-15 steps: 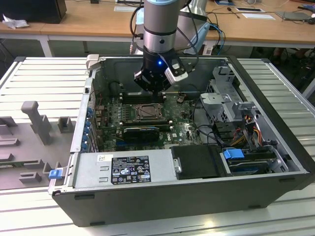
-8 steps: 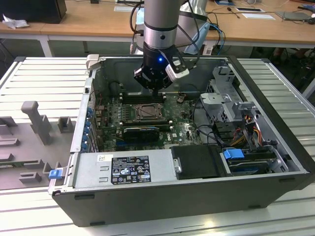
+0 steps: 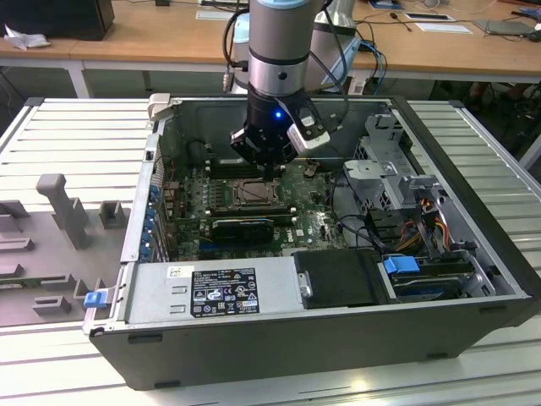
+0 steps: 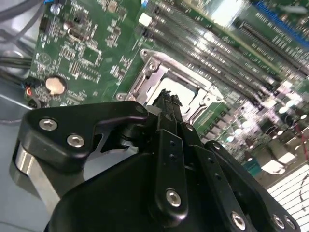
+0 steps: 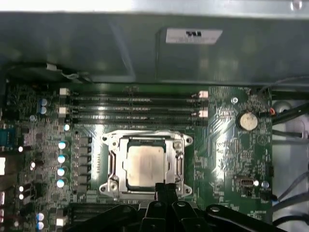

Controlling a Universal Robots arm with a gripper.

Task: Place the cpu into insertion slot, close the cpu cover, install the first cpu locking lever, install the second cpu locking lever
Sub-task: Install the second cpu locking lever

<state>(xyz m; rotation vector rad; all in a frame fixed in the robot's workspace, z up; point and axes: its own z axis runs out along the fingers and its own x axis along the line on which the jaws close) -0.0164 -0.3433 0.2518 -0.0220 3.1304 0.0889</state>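
— where's the cpu [image 5: 146, 164]?
— seated flat in the insertion slot [image 5: 112, 166], pale metal top showing through the window of the cpu cover [image 5: 147, 141]. cover lying down around the chip, silver frame on all four sides, in the first wrist view.
— and the gripper [image 5: 166, 188]?
— right at the socket's near edge, fingertips pressed together, nothing pinched between them. same in the second wrist view: gripper [image 4: 169, 99] with black fingers [image 4: 166, 125] drawn into one narrow point, tip just over the rim of the cpu cover [image 4: 152, 72].
— from outside?
— arm [image 3: 277, 51] hanging straight down into the open computer case [image 3: 321, 334], gripper [image 3: 269, 169] just above the insertion slot [image 3: 251, 193] on the green motherboard [image 3: 313, 224]. blue light glowing on the wrist.
— around the socket?
— long black memory slots [image 5: 135, 107] beyond it, toward the case wall; round coin battery [image 5: 247, 121] off to one side; row of small capacitors [image 5: 62, 164] on the other.
— levers?
— too fine to tell whether latched or loose.
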